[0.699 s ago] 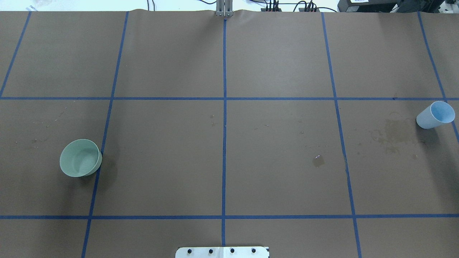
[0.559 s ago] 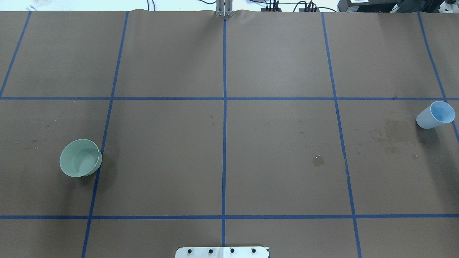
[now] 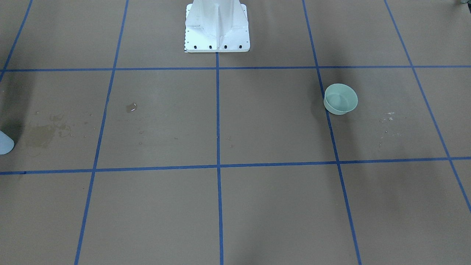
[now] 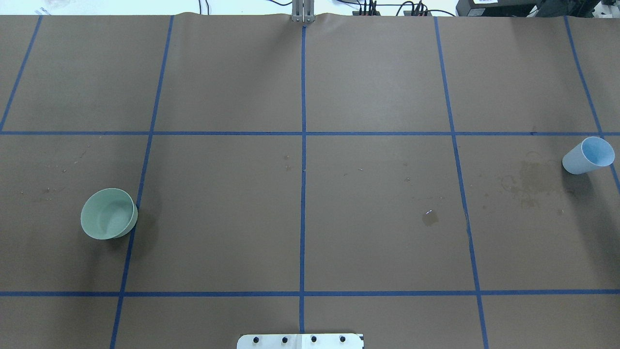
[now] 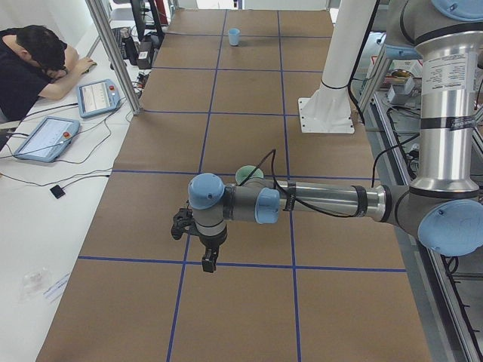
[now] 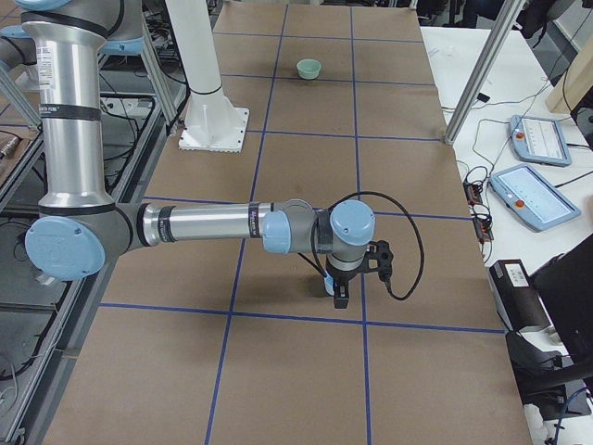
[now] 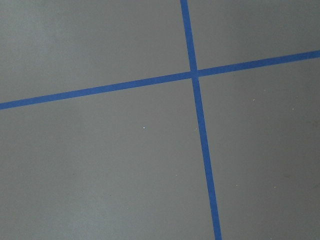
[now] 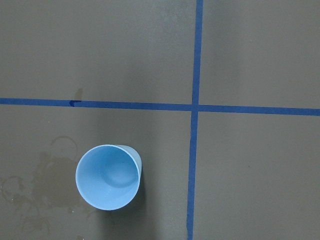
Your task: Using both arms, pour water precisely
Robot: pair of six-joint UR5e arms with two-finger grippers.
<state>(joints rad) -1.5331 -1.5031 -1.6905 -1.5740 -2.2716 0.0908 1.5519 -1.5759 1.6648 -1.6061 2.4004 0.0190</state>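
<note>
A light blue cup [image 4: 588,155] stands upright at the table's far right, seen from above in the right wrist view [image 8: 108,176]; I cannot tell whether it holds water. A green bowl [image 4: 108,214] sits at the left in the top view, at the right in the front-facing view [image 3: 340,98]. A small puddle of water [image 4: 429,216] glints on the paper. My left gripper [image 5: 207,262] hangs above the table near the bowl [image 5: 249,175], and my right gripper [image 6: 338,295] hangs above the cup. Each shows only in a side view, so I cannot tell whether either is open or shut.
A dried wet stain [image 4: 533,182] lies beside the cup. The white pedestal base [image 3: 217,25] stands at the table's robot side. Blue tape lines [image 7: 200,125] grid the brown paper. An operator [image 5: 34,64] and tablets [image 5: 98,96] are at a side desk.
</note>
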